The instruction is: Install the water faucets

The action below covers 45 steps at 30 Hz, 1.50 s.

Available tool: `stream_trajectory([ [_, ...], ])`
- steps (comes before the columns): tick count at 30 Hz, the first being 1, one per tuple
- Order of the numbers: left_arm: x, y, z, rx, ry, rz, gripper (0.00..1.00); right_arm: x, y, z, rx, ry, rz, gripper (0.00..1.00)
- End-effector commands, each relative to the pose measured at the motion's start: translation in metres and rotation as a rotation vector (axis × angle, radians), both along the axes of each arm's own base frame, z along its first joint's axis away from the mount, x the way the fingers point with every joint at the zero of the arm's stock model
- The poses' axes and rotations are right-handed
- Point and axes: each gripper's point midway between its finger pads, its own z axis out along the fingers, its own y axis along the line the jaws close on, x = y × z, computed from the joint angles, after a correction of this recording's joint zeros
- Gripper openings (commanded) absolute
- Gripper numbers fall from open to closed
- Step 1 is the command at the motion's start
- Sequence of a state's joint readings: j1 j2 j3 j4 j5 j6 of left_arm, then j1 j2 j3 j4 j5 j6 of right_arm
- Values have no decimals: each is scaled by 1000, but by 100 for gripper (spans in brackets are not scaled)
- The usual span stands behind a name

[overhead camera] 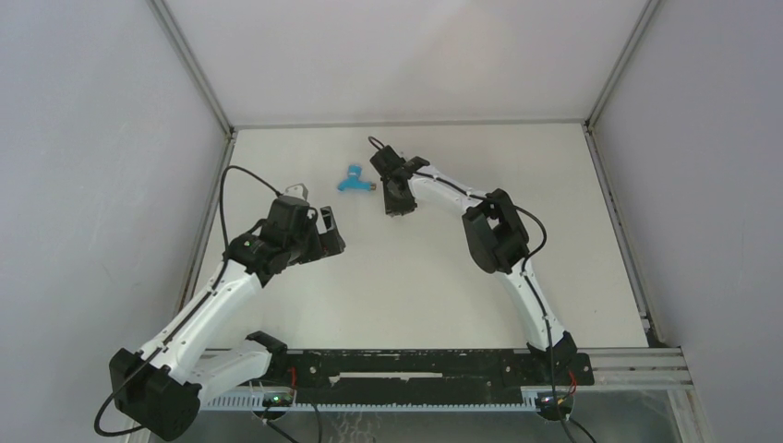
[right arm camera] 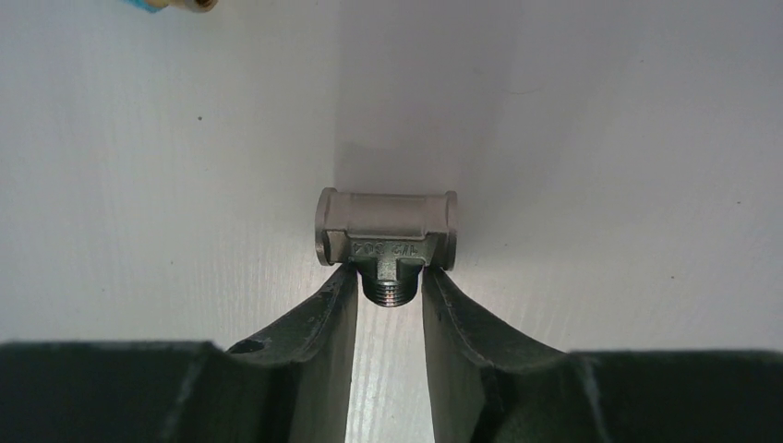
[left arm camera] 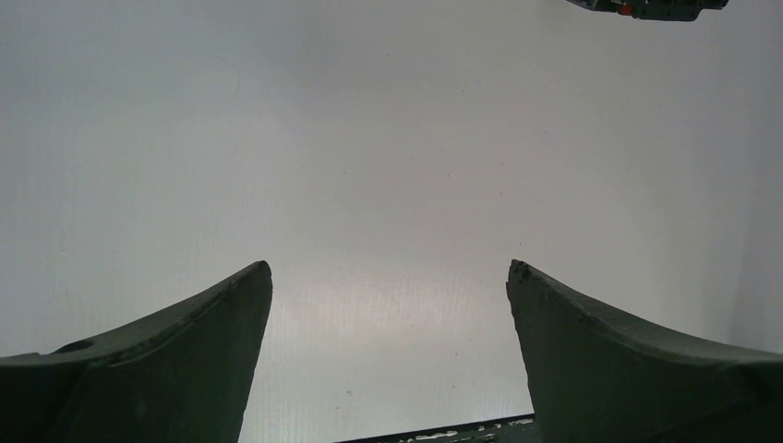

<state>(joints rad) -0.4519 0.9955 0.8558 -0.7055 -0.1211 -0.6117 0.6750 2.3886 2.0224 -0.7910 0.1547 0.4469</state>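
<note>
Jaws of the right gripper point(right arm camera: 388, 277) are drawn in to a narrow gap, and we see them pinching the grey metal fitting point(right arm camera: 386, 235) by its short threaded stub. The left gripper point(left arm camera: 388, 272) stands wide open with nothing between its fingers, only bare white table point(overhead camera: 415, 277) under it.

We take the blue tap point(overhead camera: 353, 179) as our landmark. It lies on the table toward the far side, a small bright-blue bent piece with a pale end pointing toward the right gripper point(overhead camera: 399, 201). That gripper sits just to the right of the tap, close but apart from it. From the right wrist, only a sliver of the tap point(right arm camera: 152, 5) shows at the top left edge. The left gripper point(overhead camera: 330, 231) is nearer the arm bases than the tap and a little to its left, well apart from it.

The fitting is a dull silver tee: a stubby cross-barrel with a thicker collar at each end, raised lettering on its body (too small for us to read), and the threaded stub pointing back between the fingers. We cannot tell whether the barrel rests on the table or hangs just above it.
</note>
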Motion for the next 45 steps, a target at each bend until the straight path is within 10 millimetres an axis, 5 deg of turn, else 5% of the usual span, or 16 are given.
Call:
stream_trajectory([
  [1,7,0,17,-20,-60,7,100,16,-7,7,-38,-49,-92,37],
  [11,3,1,20,-22,-65,3,100,13,-10,29,-9,-96,-132,16],
  [15,9,4,34,-25,-126,12,100,-1,-4,45,91,-118,-89,0],
  [18,12,1,46,-51,-154,-8,100,-17,-4,51,130,-111,-59,0],
  [24,15,-16,53,-109,-143,-77,100,-85,3,61,313,-88,106,0],
  [33,-12,-99,32,-403,14,-422,93,-200,-2,67,556,-41,312,0],
  [38,-21,-113,16,-450,59,-460,89,-226,5,81,756,-96,421,0],
  [45,-26,-127,-2,-508,124,-464,86,-231,13,97,844,-85,424,0],
])
